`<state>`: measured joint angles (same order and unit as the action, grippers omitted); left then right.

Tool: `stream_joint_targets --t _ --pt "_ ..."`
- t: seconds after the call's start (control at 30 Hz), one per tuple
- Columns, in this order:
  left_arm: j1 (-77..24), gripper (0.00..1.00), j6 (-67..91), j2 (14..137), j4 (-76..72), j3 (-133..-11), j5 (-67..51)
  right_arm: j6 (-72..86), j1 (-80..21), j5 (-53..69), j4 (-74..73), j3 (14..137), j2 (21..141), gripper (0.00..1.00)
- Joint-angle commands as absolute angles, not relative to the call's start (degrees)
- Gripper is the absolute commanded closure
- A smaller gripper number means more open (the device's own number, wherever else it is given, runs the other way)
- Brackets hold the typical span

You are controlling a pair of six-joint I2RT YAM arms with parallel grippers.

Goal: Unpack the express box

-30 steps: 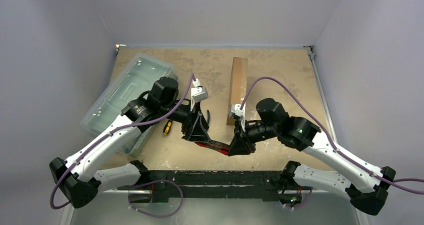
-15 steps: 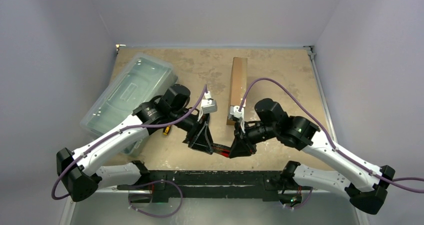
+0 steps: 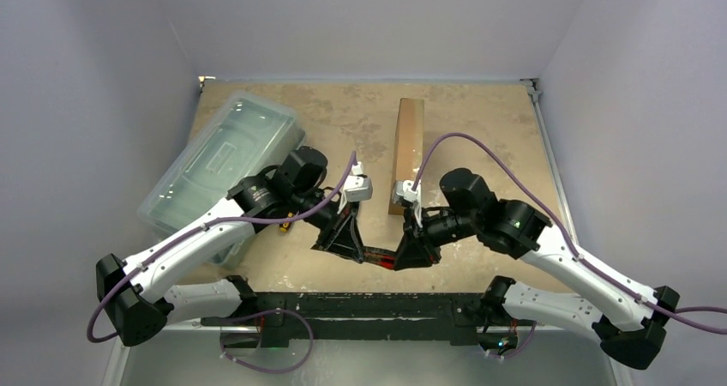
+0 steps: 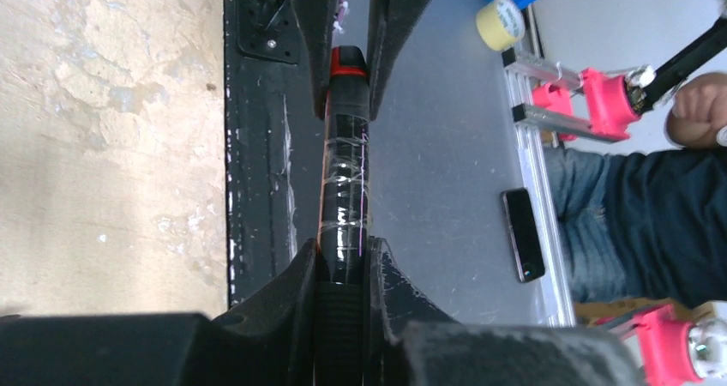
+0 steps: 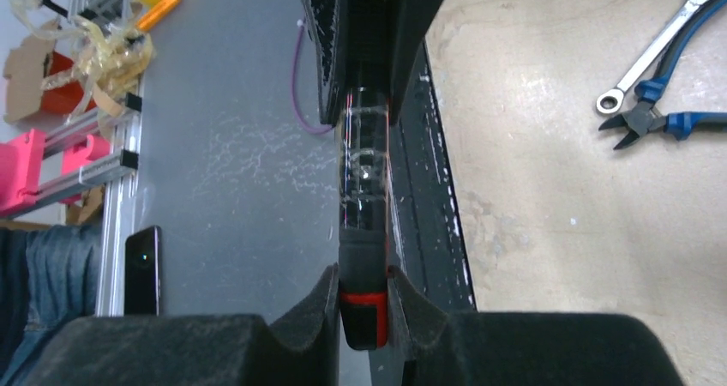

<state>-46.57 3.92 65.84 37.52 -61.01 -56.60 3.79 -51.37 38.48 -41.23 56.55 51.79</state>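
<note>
Express box (image 3: 409, 150): stands on edge, table centre-back, long axis running away from arm bases. Lies beyond both grippers, its near end just behind right wrist; right arm nearer. Left gripper (image 3: 347, 240) and right gripper (image 3: 410, 250) are held high near front edge. Each is clamped on opposite end of black-and-red tool (image 3: 377, 254), likely cutter. Box touched by neither.

Pale lavender walls (image 3: 94, 69) around mottled tan tabletop (image 3: 343, 116)
</note>
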Motion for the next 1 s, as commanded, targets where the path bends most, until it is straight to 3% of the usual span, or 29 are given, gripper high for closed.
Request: stream_joint_targets --t 0.0,0.07,0.17,0.2,0.37,0.5,0.77,0.97 --pt "-46.9 1.0 1.1 63.5 37.7 -63.0 -55.1 5.1 -51.6 35.5 -36.5 59.6 49.5 0.99" --pt "-46.8 1.0 2.0 62.2 35.8 -63.7 -51.5 8.6 -51.6 27.8 -33.6 59.1 48.0 0.61" --pt "-46.8 1.0 7.3 59.0 28.4 -62.6 -43.4 17.8 -51.6 13.8 -27.0 56.1 43.9 0.12" --pt "-46.8 1.0 8.4 57.8 25.7 -62.1 -41.3 21.7 -51.6 8.6 -24.9 54.7 41.5 0.03" --pt "-46.8 1.0 13.1 51.2 12.4 -57.9 -27.0 37.5 -51.5 0.4 -13.5 47.9 33.6 0.01" --pt "-46.9 1.0 18.1 47.7 -0.5 -51.8 -22.3 51.4 -51.5 -4.4 -4.9 45.0 33.2 0.01" --pt "-46.9 1.0 29.1 51.7 -18.0 -48.1 -24.8 46.9 -51.5 -0.2 6.1 51.0 43.0 0.04" --pt "-46.8 1.0 45.0 52.7 -36.4 -43.1 -27.8 46.7 -51.5 0.8 16.1 45.5 40.1 0.06"
